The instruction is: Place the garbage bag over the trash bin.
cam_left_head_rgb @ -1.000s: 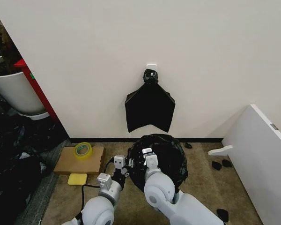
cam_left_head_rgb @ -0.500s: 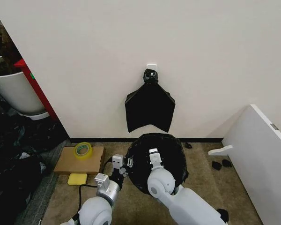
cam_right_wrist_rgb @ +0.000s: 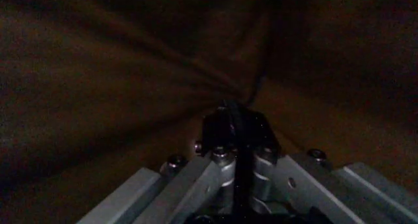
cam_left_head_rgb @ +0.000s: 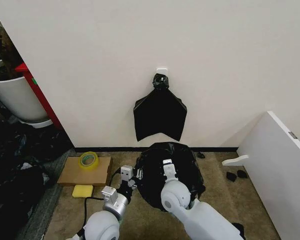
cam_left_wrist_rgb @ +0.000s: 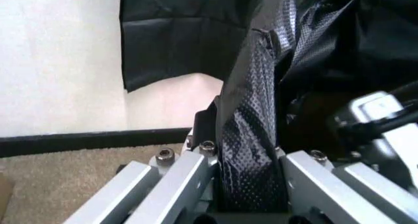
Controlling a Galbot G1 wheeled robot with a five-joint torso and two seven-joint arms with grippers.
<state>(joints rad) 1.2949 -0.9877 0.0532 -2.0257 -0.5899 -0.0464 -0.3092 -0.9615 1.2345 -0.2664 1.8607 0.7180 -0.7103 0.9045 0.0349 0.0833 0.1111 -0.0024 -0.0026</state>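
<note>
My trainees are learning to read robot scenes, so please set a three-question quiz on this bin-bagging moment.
1. True or false: the left gripper is shut on the garbage bag.
2. What lies on the cardboard box? A) yellow tape roll B) sponge C) scissors
3. The flat black bag bundle hangs on what?

Key: 1 true. 2 A, the tape roll. 3 The wall, from a hook.
</note>
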